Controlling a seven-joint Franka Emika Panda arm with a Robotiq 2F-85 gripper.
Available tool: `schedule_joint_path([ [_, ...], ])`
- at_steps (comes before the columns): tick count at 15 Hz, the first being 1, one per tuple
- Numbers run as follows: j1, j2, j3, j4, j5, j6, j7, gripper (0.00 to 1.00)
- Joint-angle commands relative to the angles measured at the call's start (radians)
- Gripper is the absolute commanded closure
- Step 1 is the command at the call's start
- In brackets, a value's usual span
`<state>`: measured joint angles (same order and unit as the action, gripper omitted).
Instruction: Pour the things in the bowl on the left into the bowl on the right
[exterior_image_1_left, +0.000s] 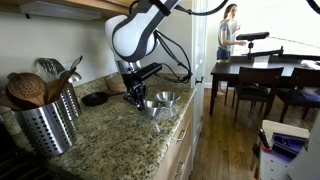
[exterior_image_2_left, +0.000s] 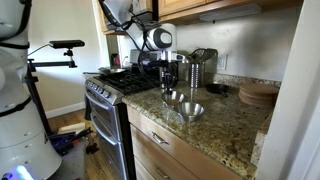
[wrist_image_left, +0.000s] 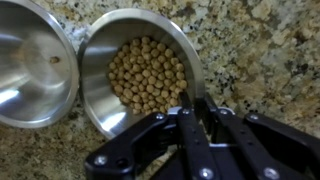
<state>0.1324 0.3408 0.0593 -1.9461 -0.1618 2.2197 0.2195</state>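
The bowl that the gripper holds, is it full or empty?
Partly full. In the wrist view, small round beige pieces cover the bottom of the bowl; its upper wall is bare.

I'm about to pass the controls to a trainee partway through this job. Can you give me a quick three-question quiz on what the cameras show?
1. True or false: in the wrist view, the gripper is shut on the rim of the bowl of chickpeas.
2. Pick one: the countertop under the bowls is A) bare wood, B) speckled stone, C) white tile.
3. Fill the gap: in the wrist view, the other bowl beside it looks almost ____.

Key: 1 true; 2 B; 3 empty.
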Motion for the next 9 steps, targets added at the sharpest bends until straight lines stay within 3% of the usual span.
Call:
schedule_joint_path([
  [1, 0.022, -0.044, -0.019, -0.007, -0.034, -0.031, 0.042, 0.91],
  [9, 0.035, 0.003, -0.002, 0.004, -0.023, -0.046, 0.026, 0.91],
])
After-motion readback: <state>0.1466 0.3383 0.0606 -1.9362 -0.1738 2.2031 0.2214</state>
